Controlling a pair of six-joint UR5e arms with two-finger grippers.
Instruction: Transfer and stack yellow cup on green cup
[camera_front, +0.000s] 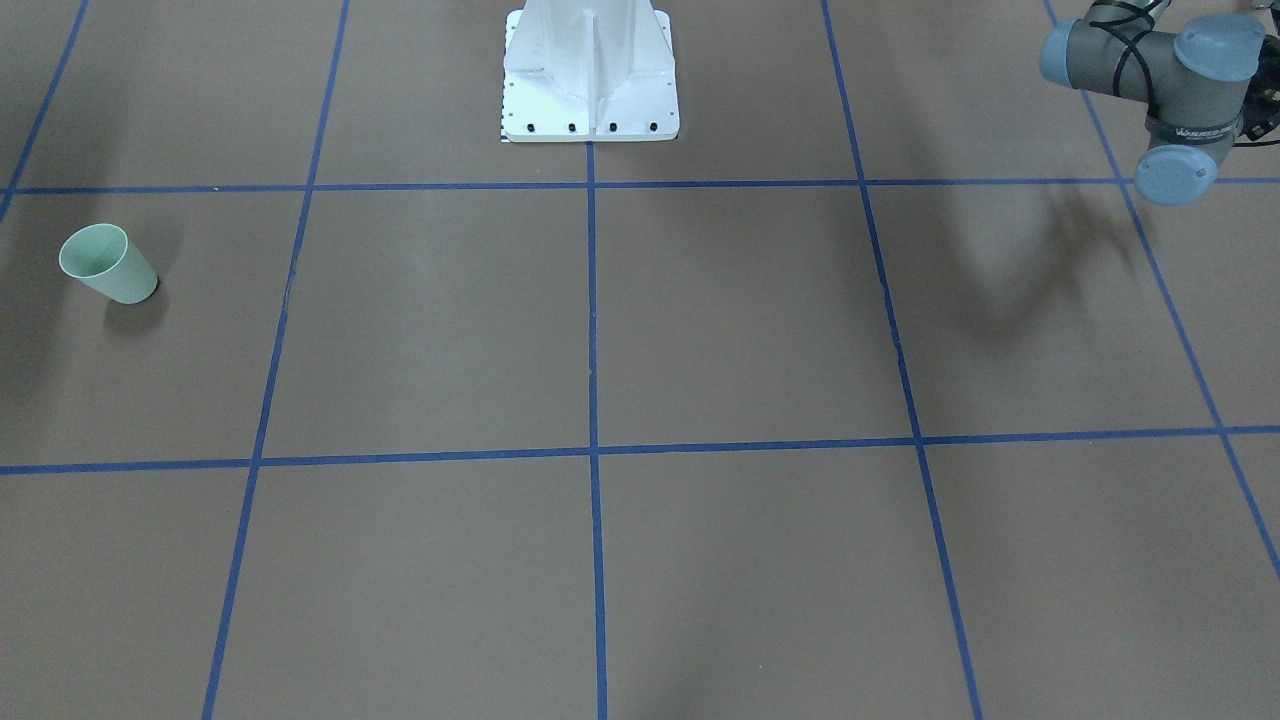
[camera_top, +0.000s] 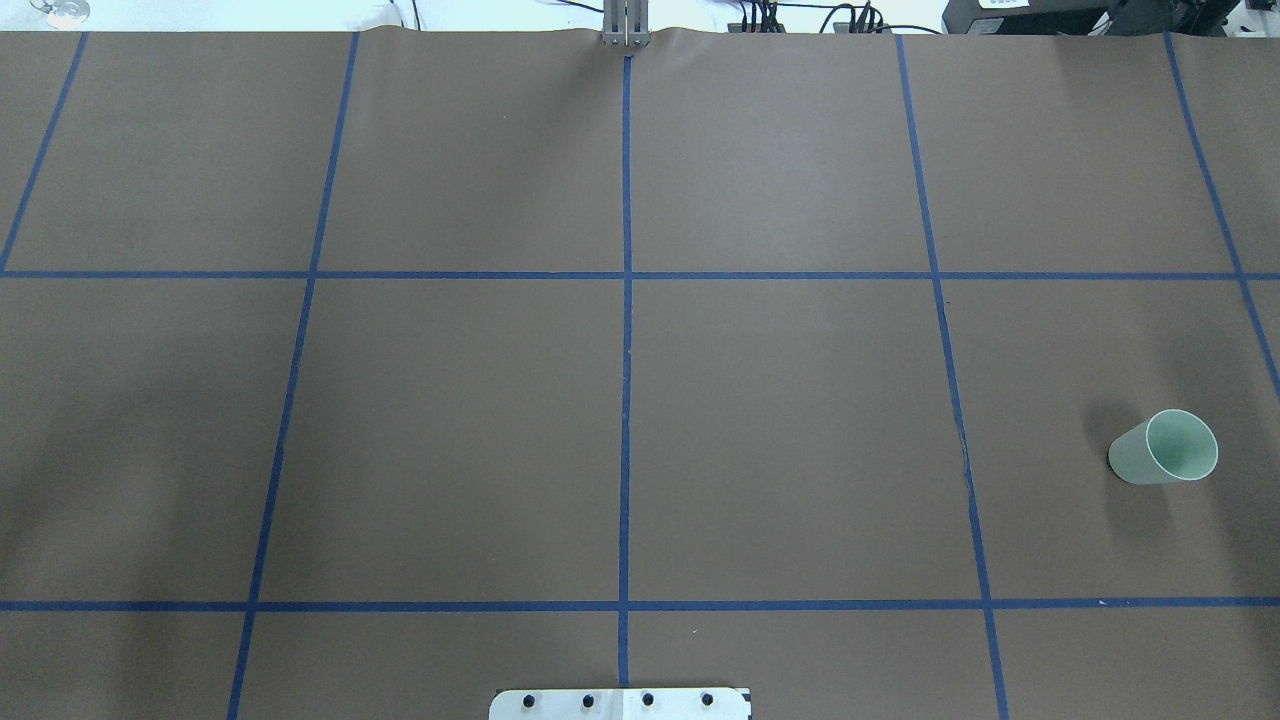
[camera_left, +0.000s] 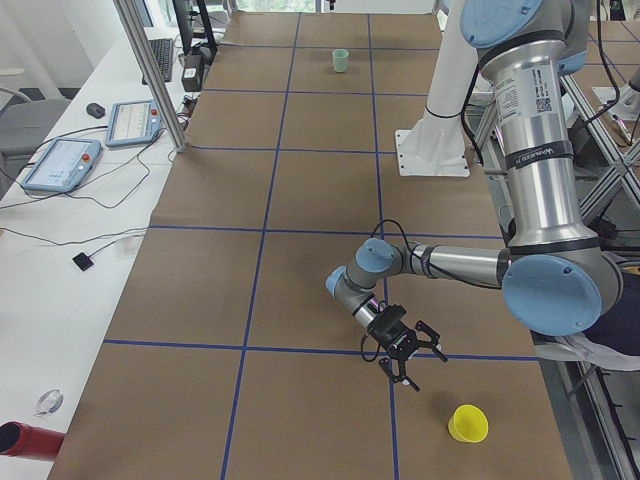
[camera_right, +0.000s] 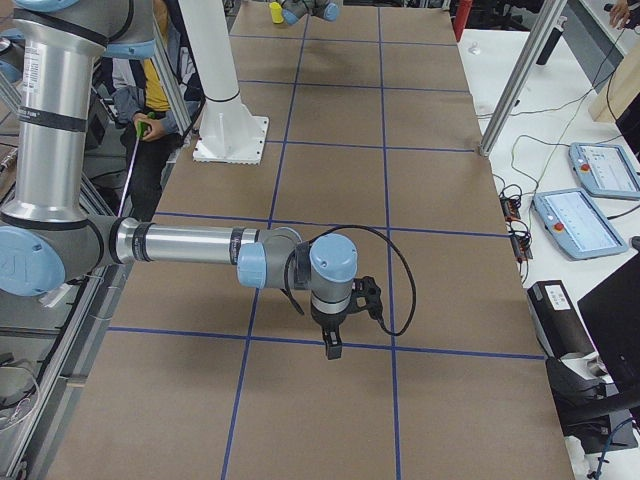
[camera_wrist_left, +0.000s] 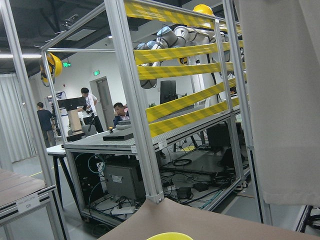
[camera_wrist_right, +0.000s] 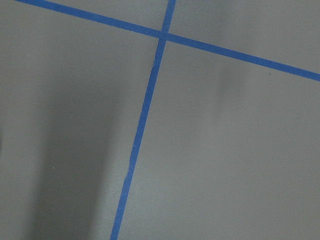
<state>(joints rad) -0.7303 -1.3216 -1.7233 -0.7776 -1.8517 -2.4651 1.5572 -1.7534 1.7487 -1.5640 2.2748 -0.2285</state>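
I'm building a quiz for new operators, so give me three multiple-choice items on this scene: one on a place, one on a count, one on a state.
1. The green cup is on the robot's: A) left B) right C) base plate.
2. Cups on the table: A) one B) two C) three.
3. The yellow cup is: A) inside the green cup B) held in a gripper C) free on the table.

Answers:
1 B, it sits near the overhead view's right edge.
2 B, the left side view shows one green and one yellow.
3 C, it sits apart from the left gripper.
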